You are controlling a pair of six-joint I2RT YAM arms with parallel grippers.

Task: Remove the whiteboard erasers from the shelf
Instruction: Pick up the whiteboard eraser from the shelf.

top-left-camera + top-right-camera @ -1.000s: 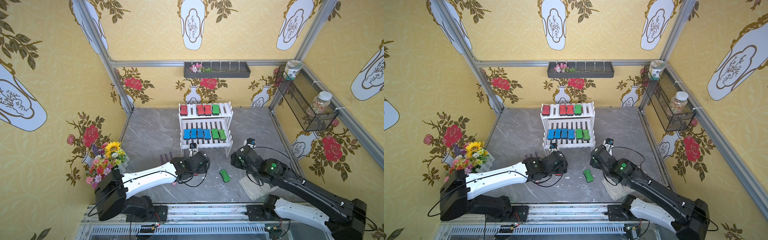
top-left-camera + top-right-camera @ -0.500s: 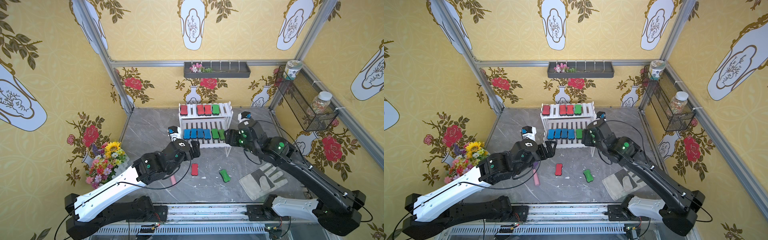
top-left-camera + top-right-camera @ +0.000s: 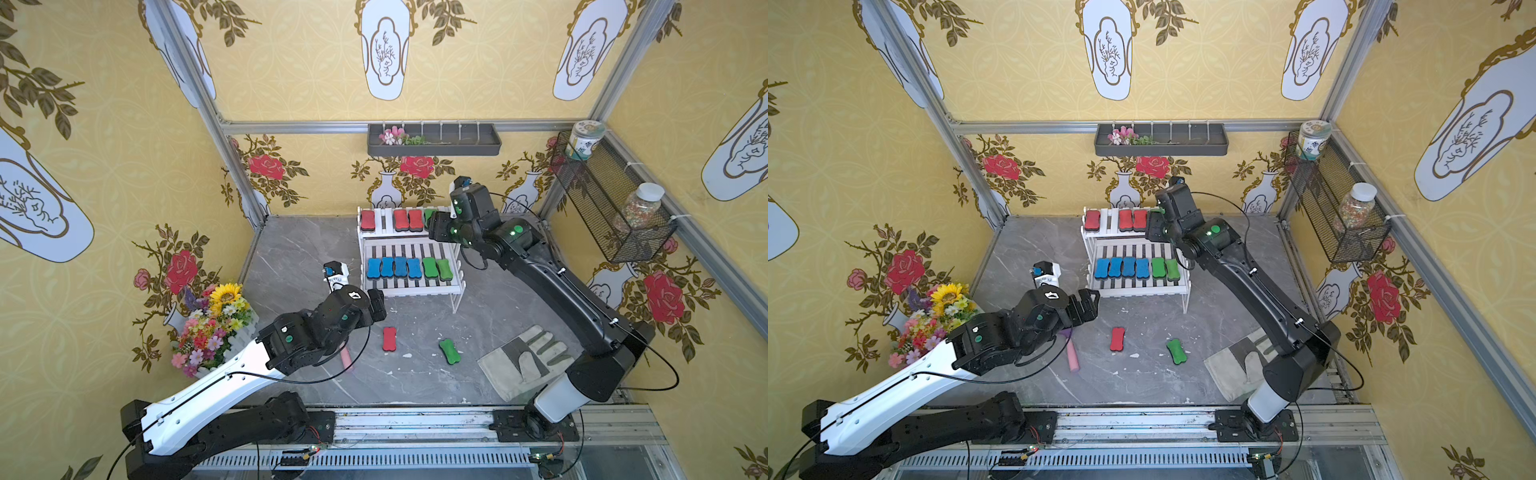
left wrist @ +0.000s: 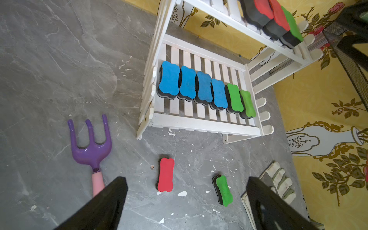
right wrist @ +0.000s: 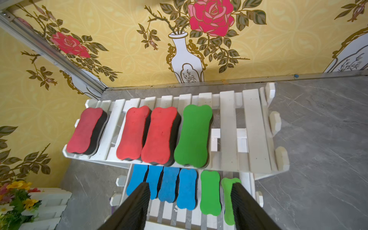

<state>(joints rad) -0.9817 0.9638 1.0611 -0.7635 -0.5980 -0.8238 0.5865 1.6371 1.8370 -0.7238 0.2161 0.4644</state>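
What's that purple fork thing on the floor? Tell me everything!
The garden fork has a shiny purple head with three prongs and a pink handle, both plastic-looking. It lies flat on the grey tabletop, in front of the white shelf and to its left, prongs pointing toward the back wall. Only the tabletop touches it; nothing holds it. In both top views the left arm hides most of its head.

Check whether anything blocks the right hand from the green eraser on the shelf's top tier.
Nothing visible does. The right hand hangs open and empty above the shelf, with clear air down to the green eraser. A red eraser sits close against one long side of it; the other side faces bare slats.
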